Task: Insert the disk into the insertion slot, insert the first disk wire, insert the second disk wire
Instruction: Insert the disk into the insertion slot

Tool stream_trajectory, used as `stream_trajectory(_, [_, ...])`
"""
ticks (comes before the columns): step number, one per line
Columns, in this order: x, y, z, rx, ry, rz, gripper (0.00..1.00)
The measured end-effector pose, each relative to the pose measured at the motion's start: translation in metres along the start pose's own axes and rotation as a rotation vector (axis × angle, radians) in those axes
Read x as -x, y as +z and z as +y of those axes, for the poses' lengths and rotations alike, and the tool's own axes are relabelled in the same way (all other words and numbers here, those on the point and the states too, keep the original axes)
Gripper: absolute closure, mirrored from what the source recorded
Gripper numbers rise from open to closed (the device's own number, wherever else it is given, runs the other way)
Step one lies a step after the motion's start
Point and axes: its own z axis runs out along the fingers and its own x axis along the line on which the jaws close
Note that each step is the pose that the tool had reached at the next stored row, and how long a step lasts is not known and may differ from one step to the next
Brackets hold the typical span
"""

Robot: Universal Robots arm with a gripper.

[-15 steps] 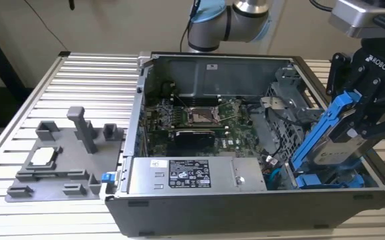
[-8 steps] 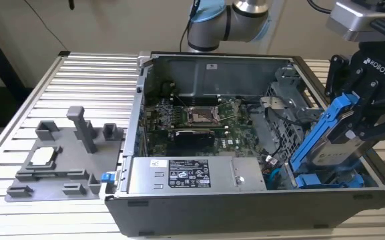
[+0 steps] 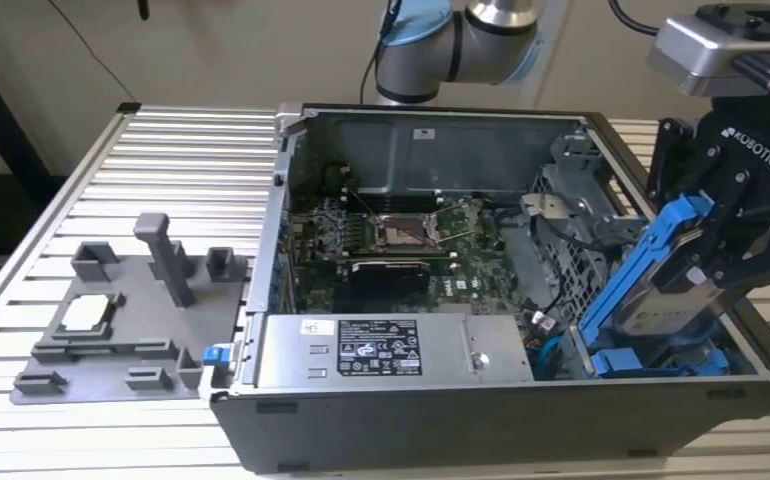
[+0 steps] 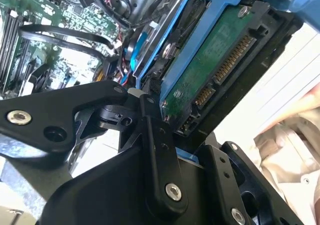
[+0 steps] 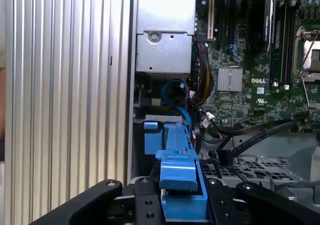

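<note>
In the exterior view my gripper (image 3: 725, 250) is shut on the disk (image 3: 659, 300) over the open case's right front corner. The disk is a silver-grey drive in a blue carrier, tilted steeply. Its lower end dips into the case beside the grey drive cage (image 3: 565, 235), just above another blue-fronted drive (image 3: 659, 362). The insertion slot is hidden behind the disk and gripper. The second wrist view shows the disk's green circuit board and connectors (image 4: 215, 70) clamped in my gripper (image 4: 185, 135). The carrier's blue edge (image 5: 177, 177) sits between the black fingers (image 5: 145, 200) in the first wrist view.
Loose black cables (image 5: 250, 135) and a blue cable (image 5: 172, 87) lie between the cage and the motherboard (image 3: 399, 235). The power supply (image 3: 385, 350) fills the case's front left and middle. A grey fixture plate with pegs (image 3: 118, 310) lies on the ribbed table (image 3: 185, 160).
</note>
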Motion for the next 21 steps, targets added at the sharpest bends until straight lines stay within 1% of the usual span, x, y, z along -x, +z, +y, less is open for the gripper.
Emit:
stream_trajectory(7, [0.0003,0.0038,-0.0005,0.0001,0.0,0.0001,0.67])
stream_trajectory(16, [0.0021,0.0138,-0.0011,0.0,0.0,0.0001,0.67])
stream_trajectory(21, [0.0038,0.0208,-0.0014,0.0,0.0,0.0003,0.67])
